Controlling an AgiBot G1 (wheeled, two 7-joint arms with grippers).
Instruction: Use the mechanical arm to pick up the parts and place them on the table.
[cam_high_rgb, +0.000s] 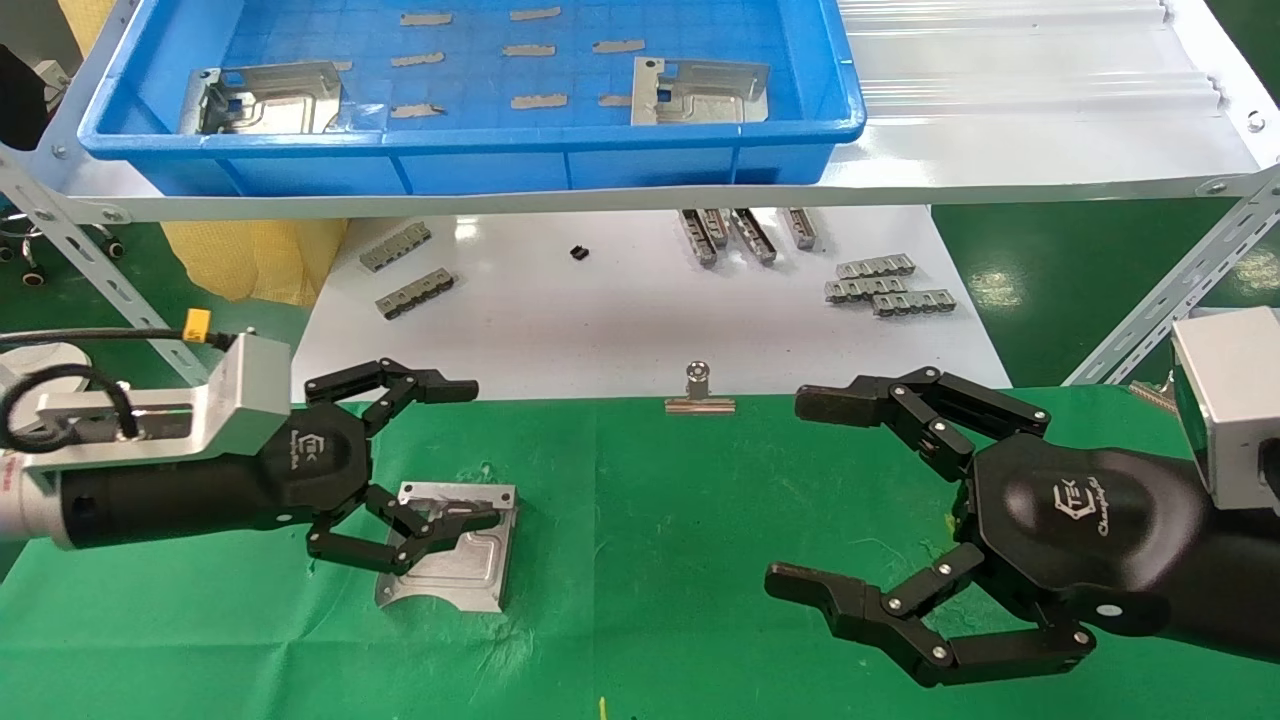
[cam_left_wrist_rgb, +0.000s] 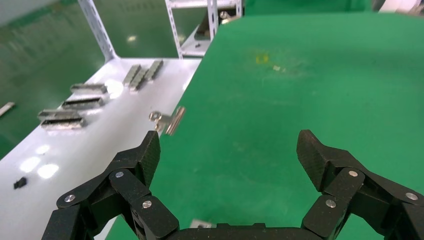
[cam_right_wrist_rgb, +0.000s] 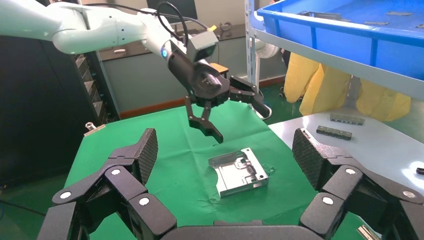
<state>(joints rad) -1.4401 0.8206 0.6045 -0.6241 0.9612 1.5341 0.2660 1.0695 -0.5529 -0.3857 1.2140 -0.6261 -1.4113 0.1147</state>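
One silver part lies flat on the green cloth table, left of centre. My left gripper is open and empty and hovers just above it, clear of it; the right wrist view shows the same gripper raised over the part. Only a corner of the part shows in the left wrist view, under the open left gripper. My right gripper is open and empty over the cloth at the right. Two more parts lie in the blue tray.
The blue tray sits on a raised white shelf at the back, with grey tape strips in it. Grey ribbed bars lie on the white tabletop. A binder clip holds the cloth's far edge. A slanted metal brace stands at the right.
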